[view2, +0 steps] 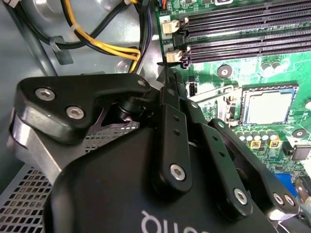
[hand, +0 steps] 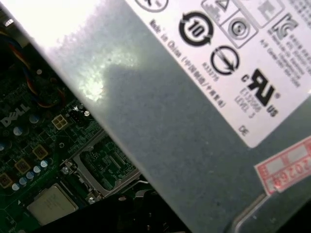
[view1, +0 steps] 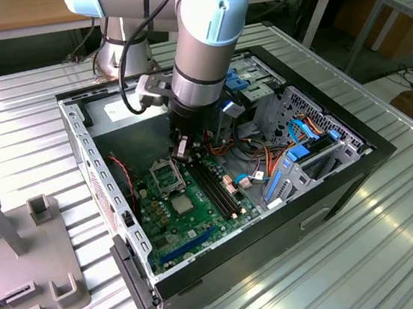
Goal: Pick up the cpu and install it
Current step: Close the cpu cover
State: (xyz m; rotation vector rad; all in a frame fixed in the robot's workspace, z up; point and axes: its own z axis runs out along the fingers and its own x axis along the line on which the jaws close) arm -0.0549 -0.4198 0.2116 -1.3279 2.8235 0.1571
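Tool [view1: 181,148] hangs low inside the open computer case [view1: 357,152], above the motherboard [view1: 172,226], close to the inner end of the memory slots [view1: 214,187]. In the second wrist view its black linkages come to a narrow tip [view2: 167,80]; fingers look drawn together with most likely something thin between them, though the very tips are partly hidden, so this is a reading, not a certainty.

The cpu [view1: 182,203] lies flat on the board, a small silver square just beside the open socket frame [view1: 166,177], on the side away from the tool. Also seen in the second wrist view [view2: 268,108] and in the first wrist view [hand: 52,204]. It sits in the socket, with the frame open, and the tool is apart from it.

Power supply box [hand: 194,111] stands close along one side. Cable bundles [view2: 104,46] run nearby.

Risks as judged:
- Thin, flat chip offers little edge; a poor pinch could slide it across board components.
- Descent off-centre could strike the socket frame or bare contacts.
- Tilted or rotated placement would bend pins.
- Tight quarters: arm [view1: 201,49] could snag cables or brush the supply box.
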